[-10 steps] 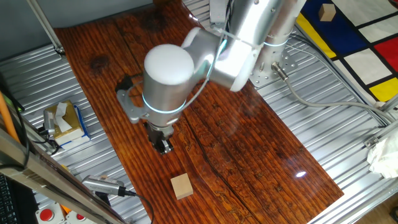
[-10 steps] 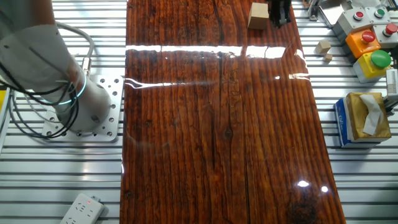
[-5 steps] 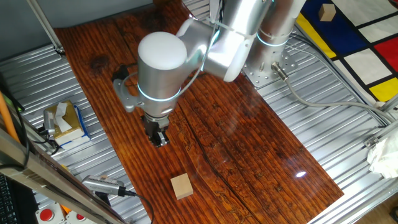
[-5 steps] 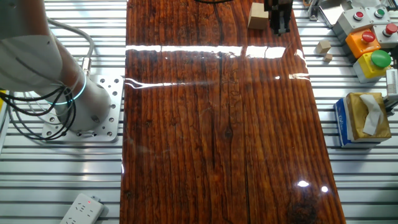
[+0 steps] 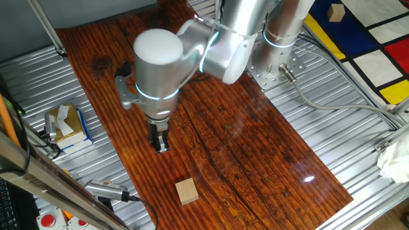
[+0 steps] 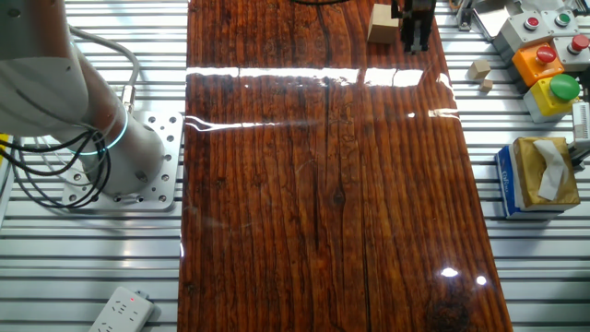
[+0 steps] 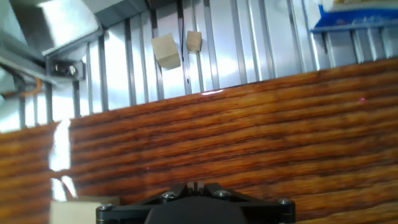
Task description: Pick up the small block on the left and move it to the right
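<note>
one small block (image 5: 186, 191) lies flat on the dark wooden board (image 5: 255, 147), near the board's end, and nothing touches it. the gripper (image 5: 160, 144) hangs over the board apart from the block, with bare wood between them; in one fixed view the block is below and a little to the right of the fingertips. in the other fixed view the small block (image 6: 383, 23) sits at the top of the picture and the gripper (image 6: 413, 37) stands just beside it, on its right side, with a thin strip of wood between (i cannot tell from this angle if the tips touch the board).

the two dark fingers are close together and nothing is between them; the gap is too small for me to say whether it is fully closed. in the hand view only the black base of the gripper shows at the bottom edge, and the small block (image 7: 78, 209) appears as a pale corner at the lower left, beside the fingers and not between them.

two loose wooden cubes (image 7: 166, 51) lie on the ribbed metal table (image 7: 261, 43) beyond the board's edge. a yellow-and-blue tissue box (image 5: 65, 125) stands on the metal table beside the board.
</note>
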`<state>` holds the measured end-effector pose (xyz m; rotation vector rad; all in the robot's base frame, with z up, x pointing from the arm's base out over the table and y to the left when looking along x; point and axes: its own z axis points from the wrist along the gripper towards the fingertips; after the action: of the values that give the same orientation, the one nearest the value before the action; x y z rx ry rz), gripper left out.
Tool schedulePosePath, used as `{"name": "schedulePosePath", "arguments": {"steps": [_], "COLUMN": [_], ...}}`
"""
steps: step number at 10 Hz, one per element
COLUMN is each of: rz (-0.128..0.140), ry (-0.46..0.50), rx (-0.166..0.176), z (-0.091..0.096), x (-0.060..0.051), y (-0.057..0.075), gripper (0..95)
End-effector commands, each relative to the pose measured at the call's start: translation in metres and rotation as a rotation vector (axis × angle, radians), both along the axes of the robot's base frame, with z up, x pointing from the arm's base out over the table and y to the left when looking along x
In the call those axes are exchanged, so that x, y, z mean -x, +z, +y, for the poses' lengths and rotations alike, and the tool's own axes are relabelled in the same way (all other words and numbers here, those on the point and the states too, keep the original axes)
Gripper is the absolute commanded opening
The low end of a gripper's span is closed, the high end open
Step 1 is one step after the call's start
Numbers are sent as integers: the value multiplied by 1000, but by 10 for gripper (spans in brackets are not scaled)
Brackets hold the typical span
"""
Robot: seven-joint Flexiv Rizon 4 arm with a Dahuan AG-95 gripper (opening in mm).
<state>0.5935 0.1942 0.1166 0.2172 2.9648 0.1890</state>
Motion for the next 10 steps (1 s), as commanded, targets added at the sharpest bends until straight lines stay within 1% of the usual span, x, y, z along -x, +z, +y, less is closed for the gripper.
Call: {"name": "schedulePosePath", "arguments": {"steps": [1, 2, 4, 5, 6, 7, 8, 9, 10], "rz": [18, 19, 16, 15, 14, 15, 16, 17, 16], "ry": [-42, -26, 37, 60, 76, 99, 123, 133, 164], "rx": [-65, -37, 92, 132, 150, 181, 224, 231, 263], "z": [10, 10, 10, 10, 10, 10, 10, 10, 10], "x": [-3, -3, -3, -3, -3, -3, -3, -3, -3], "y": [1, 1, 1, 1, 1, 1, 1, 1, 0], "gripper": [0, 0, 0, 0, 0, 0, 0, 0, 0]}}
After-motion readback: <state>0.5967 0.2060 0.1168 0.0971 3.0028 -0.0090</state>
